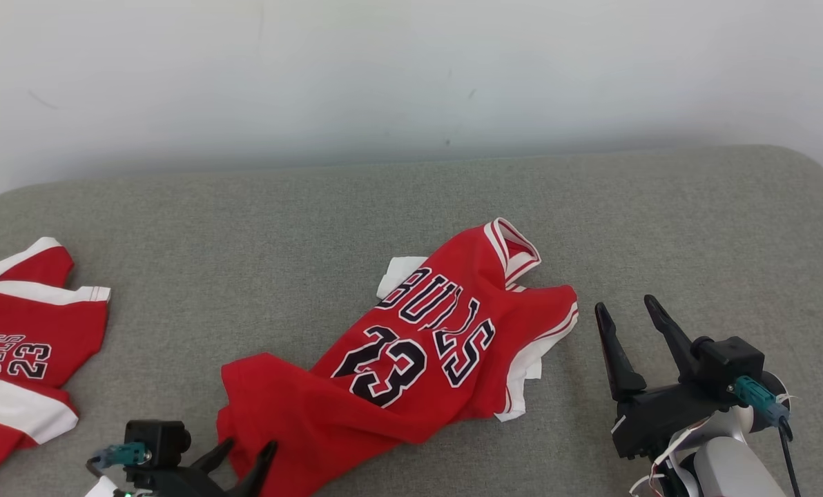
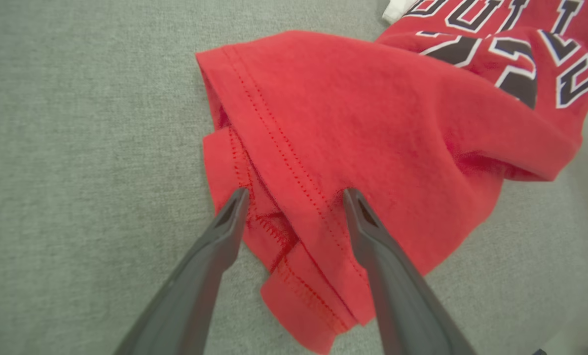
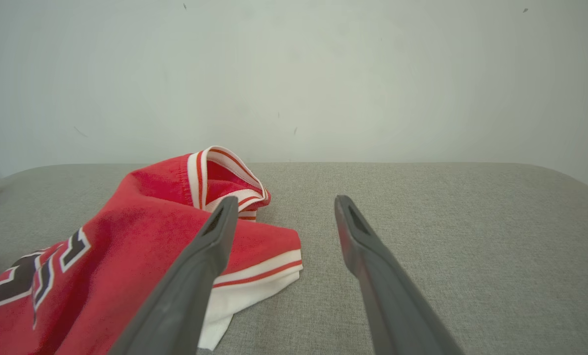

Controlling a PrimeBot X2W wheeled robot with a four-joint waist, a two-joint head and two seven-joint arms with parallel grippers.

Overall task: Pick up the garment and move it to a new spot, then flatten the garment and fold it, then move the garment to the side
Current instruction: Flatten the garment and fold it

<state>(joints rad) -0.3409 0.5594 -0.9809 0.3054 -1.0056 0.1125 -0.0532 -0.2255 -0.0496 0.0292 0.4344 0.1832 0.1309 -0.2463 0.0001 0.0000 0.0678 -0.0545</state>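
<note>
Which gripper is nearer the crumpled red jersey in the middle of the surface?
Left. The left gripper is open right at the hem of the jersey, fingertips over the cloth. The right gripper is open off its right side, apart from it.

Jersey (image 1: pixel 425 345) lies mid-surface (image 1: pixel 246 221). Second garment (image 1: pixel 18 345) at surface's far left. Wall (image 1: pixel 384 69) behind surface. Left gripper (image 1: pixel 249 445) over jersey's near hem. Right gripper (image 1: pixel 624 304) right of jersey, near, not touching.
</note>
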